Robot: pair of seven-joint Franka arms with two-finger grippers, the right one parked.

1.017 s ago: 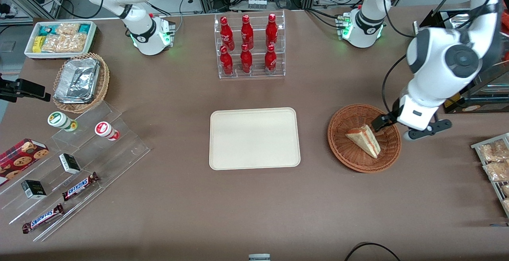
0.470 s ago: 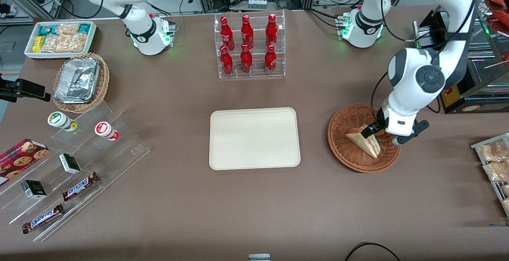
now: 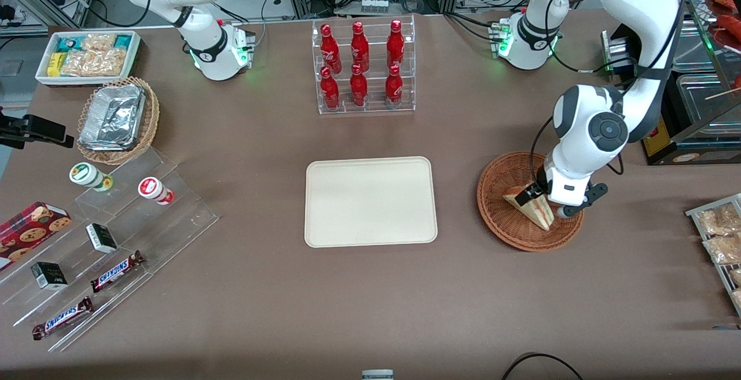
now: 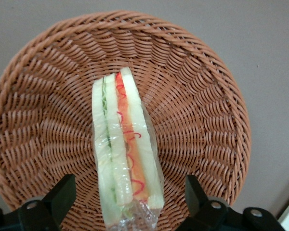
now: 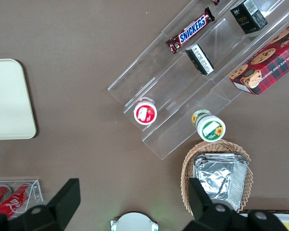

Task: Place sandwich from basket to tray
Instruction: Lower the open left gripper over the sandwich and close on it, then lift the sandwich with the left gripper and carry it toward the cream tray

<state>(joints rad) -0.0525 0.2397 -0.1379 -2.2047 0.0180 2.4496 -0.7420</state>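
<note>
The clear-wrapped sandwich (image 3: pixel 529 206) (image 4: pixel 124 154), a wedge of white bread with red and green filling, lies in the round reddish-brown wicker basket (image 3: pixel 498 186) (image 4: pixel 202 110). My gripper (image 3: pixel 535 196) (image 4: pixel 130 195) is still above the basket and the sandwich. It is open, with the fingers still above the wedge. The cream rectangular tray (image 3: pixel 370 201) lies flat at the table's middle, toward the parked arm's end from the basket, with nothing on it.
A clear rack of red bottles (image 3: pixel 362 67) stands farther from the front camera than the tray. A tan basket of foil containers (image 3: pixel 118 119), a white snack bin (image 3: pixel 87 55) and acrylic steps with candy bars (image 3: pixel 104 235) lie toward the parked arm's end. Snack packets (image 3: pixel 718 235) sit beside the basket.
The gripper has moved down and in from over the basket's rim to hover above the sandwich. The sandwich has not moved.
</note>
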